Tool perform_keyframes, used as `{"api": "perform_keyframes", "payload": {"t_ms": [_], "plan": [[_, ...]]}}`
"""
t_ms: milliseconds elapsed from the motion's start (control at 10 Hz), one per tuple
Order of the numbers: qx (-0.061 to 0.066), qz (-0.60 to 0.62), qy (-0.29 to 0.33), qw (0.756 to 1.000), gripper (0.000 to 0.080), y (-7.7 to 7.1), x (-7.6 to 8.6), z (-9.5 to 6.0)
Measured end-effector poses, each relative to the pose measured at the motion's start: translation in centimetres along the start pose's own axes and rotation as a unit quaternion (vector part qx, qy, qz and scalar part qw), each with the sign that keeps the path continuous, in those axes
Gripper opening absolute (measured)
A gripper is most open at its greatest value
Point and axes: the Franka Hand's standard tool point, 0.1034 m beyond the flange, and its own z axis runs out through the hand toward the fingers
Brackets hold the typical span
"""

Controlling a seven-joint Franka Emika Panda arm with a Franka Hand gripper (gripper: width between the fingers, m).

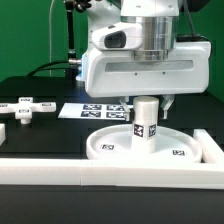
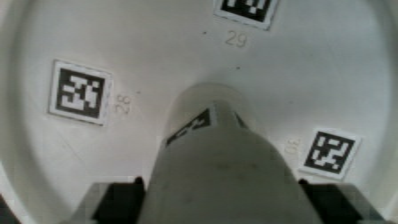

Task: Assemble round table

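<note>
Right, starting near the desk [image 1: 50, 135] edge at the exterior view's left: the cross [image 1: 25, 105] lies flat on the black top, on its own, well apart from everything else. Moving along, the marker board [image 1: 100, 108] sits flat toward the far edge, partly hidden behind the arm.

Next, the middle. The disc [image 1: 110, 148] lies rim up close to the front edge, just behind the long white rail [image 1: 110, 175] that runs along that edge. And there's the post [image 1: 146, 125], upright in the centre of the disc with its base down on the disc floor and a tag facing the camera.

Over it hangs the end effector [image 1: 147, 104], coming straight down from above. It is partly closed on the upper part of the post, one finger on each side. The wrist view backs that up: the post [image 2: 222, 150] runs down from the end effector [image 2: 222, 200], with the pads [image 2: 121, 200] pressed to its flanks. Beyond it lies the disc [image 2: 71, 160] floor and three square tags around the post.

On the exterior view's right, the disc rim comes near a second rail [image 1: 210, 150] at that edge.
</note>
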Motion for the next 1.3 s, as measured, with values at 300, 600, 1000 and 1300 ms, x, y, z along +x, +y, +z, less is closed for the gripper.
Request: {"api": "perform_keyframes", "payload": {"t_ms": [300,600,1000,1300], "plan": [[0.005,0.105,0.000,0.994,0.0409,0.09,-0.01,0.00],[0.023,0.255,-0.004,0.967,0.0409,0.14,-0.15,0.05],[0.044,0.434,-0.015,0.899,0.0409,0.01,-0.30,0.13],[0.047,0.512,-0.020,0.858,0.0409,-0.10,-0.29,0.14]]}}
